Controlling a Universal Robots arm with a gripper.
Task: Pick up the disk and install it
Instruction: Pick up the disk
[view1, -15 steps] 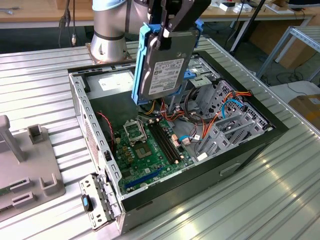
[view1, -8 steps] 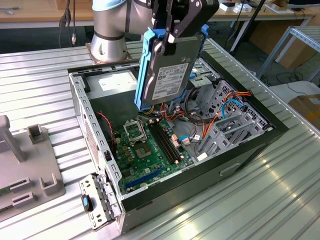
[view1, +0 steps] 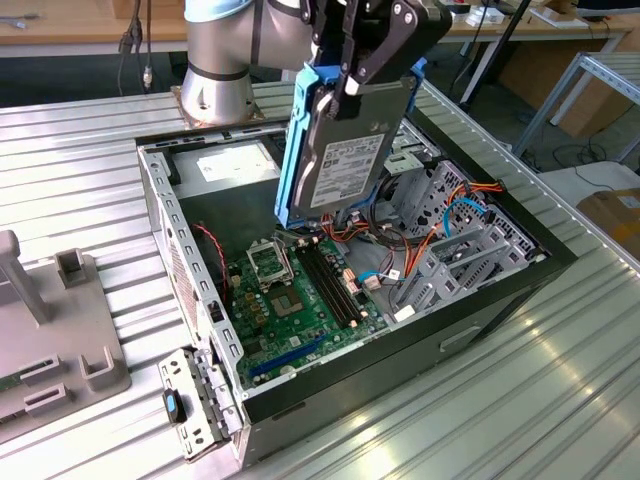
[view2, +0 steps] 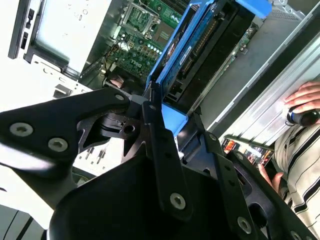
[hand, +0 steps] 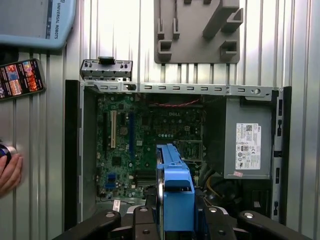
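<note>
The disk (view1: 345, 150) is a grey hard drive in a bright blue carrier frame. It hangs on edge, almost upright, above the open computer case (view1: 160, 215), over the motherboard (view1: 300, 290) and beside the drive cage (view1: 470, 245). My gripper (view1: 362, 70) is shut on the disk's upper end, its black fingers clamping both flat sides. In the second wrist view the disk (view2: 192, 47) juts out from between the fingers (view2: 162, 140). In the first wrist view the disk's blue edge (hand: 175, 190) stands above the motherboard (hand: 145, 135), held by the gripper (hand: 175, 222).
The arm's base (view1: 220, 70) stands behind the case. A grey fixture block (view1: 60, 330) sits at the exterior view's left, and a loose metal bracket (view1: 195, 405) lies by the case's near corner. A person's hand (hand: 10, 172), a phone (hand: 20, 77) and a pendant (hand: 35, 20) lie beside the case.
</note>
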